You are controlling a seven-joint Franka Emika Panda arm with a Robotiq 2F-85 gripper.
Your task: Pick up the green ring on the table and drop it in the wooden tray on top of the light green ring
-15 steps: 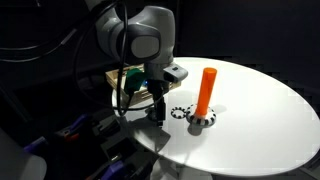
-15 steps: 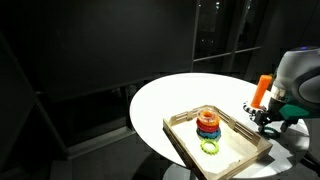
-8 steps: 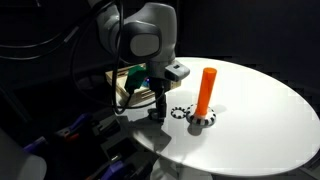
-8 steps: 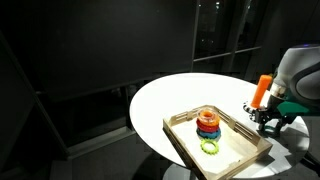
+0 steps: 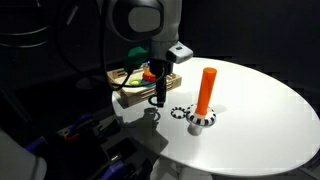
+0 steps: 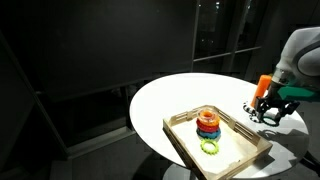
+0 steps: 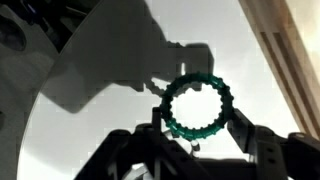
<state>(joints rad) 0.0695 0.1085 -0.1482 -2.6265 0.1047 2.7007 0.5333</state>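
Observation:
My gripper (image 7: 198,126) is shut on the dark green ring (image 7: 168,112), its fingers pinching the ring's rim from both sides. The ring hangs a little above the white table (image 5: 260,110), over its own shadow. In both exterior views the gripper (image 5: 157,97) (image 6: 268,113) hovers between the wooden tray (image 6: 178,143) and the orange cylinder (image 5: 207,90). In the tray the light green ring (image 6: 210,147) lies flat beside an orange-red ring stack (image 6: 207,124). The held ring shows as a dark loop in the exterior views.
Two black-and-white patterned rings (image 5: 181,113) (image 5: 198,122) lie on the table at the foot of the orange cylinder (image 6: 264,86). The tray's wooden rim (image 7: 290,50) runs along the right of the wrist view. Dark surroundings ring the round tabletop.
The gripper has shut on the green ring and risen off the table with it. The arm now stands higher and slightly closer to the tray.

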